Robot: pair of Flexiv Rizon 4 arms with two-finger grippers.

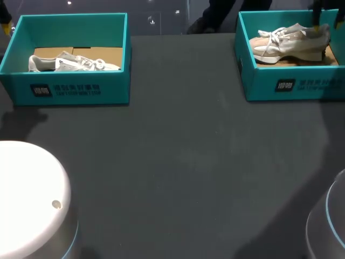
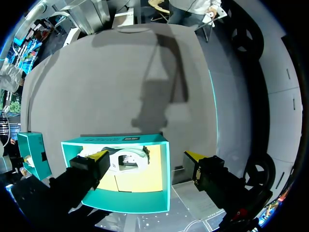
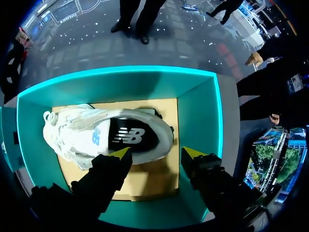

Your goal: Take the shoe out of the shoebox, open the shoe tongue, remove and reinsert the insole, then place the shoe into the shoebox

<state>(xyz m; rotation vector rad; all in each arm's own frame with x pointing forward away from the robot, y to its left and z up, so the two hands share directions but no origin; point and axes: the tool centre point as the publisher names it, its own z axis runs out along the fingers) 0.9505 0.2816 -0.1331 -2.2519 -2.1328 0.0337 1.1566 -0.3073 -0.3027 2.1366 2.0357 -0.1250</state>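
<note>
The right gripper (image 3: 157,153), wide open and empty, hangs over the teal cardboard shoebox (image 3: 198,121) holding the pale beige lace-up sneaker (image 3: 82,135), whose heel lies just ahead of the fingertips and whose long axis seemingly runs along the finger line.

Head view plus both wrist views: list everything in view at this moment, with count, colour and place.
shoeboxes: two, teal, open-topped; left shoebox at the table's far left, right shoebox at its far right.
shoes: two; whitish-grey left shoe in the left shoebox, cream right shoe in the right shoebox.
cardboard: tan, on both box floors.
table: one, dark grey.
left arm: white, near left corner.
right arm: grey, near right corner.
left gripper: open, above the left shoebox.
right gripper: open, above the right shoebox, by the shoe's heel end.
</note>
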